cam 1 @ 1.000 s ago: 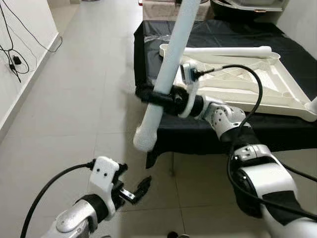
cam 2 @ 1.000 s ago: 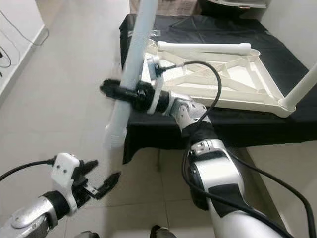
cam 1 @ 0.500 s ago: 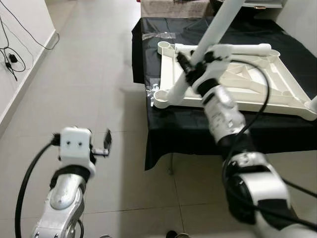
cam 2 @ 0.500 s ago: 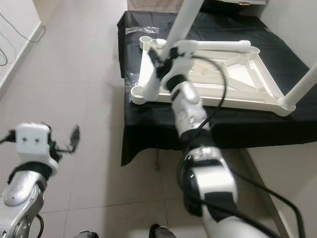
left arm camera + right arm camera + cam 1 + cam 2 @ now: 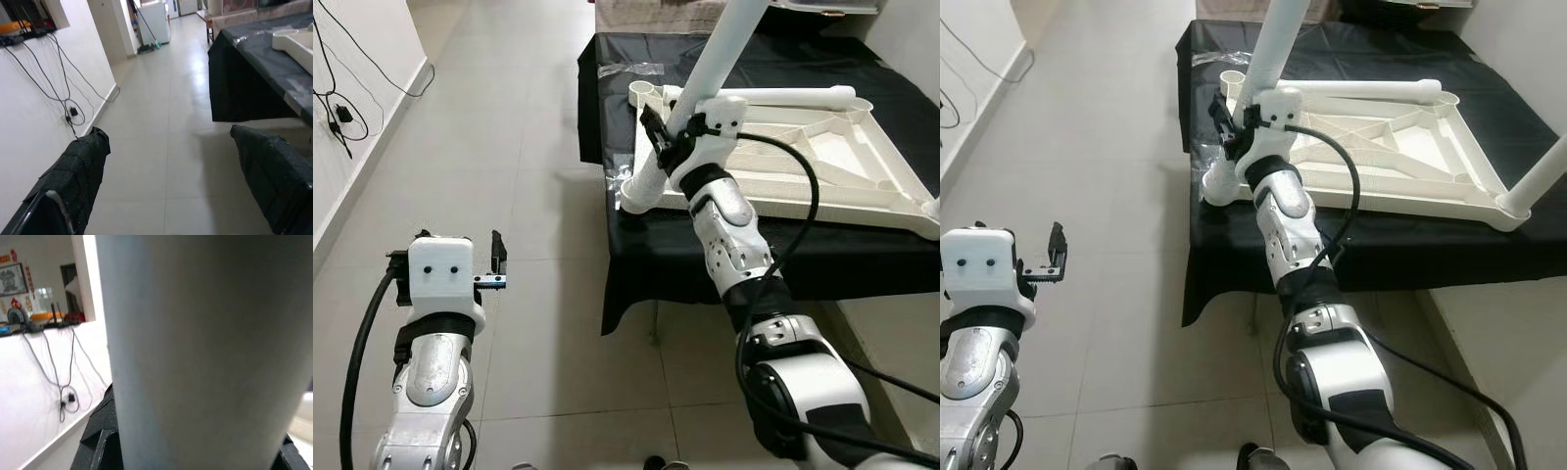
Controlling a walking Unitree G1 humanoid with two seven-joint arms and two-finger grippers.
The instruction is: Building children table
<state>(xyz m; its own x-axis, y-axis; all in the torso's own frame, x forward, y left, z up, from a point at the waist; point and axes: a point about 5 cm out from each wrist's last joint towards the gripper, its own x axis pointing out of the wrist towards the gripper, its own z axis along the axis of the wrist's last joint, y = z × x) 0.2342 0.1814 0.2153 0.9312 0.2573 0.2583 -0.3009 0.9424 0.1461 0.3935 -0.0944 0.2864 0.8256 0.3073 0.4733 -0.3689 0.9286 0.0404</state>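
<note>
We are holding the long white plastic table leg [image 5: 710, 67] in the right tool [image 5: 668, 137], clamped around its lower part, with the leg's foot resting at the near-left corner socket of the upturned white plastic tabletop [image 5: 822, 147] that is lying on the black-draped desk [image 5: 783, 250]. The left tool [image 5: 494, 272] is hanging wide and empty over the floor tiles [image 5: 509, 147]. To seat the leg well, we judge it should be brought upright over the socket before pressing down.

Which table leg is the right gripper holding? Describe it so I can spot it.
On the black cloth lies the upturned white tabletop. At its near-left corner, the leg slants up, clamped by the right gripper. The other loose leg lies flat.
</note>
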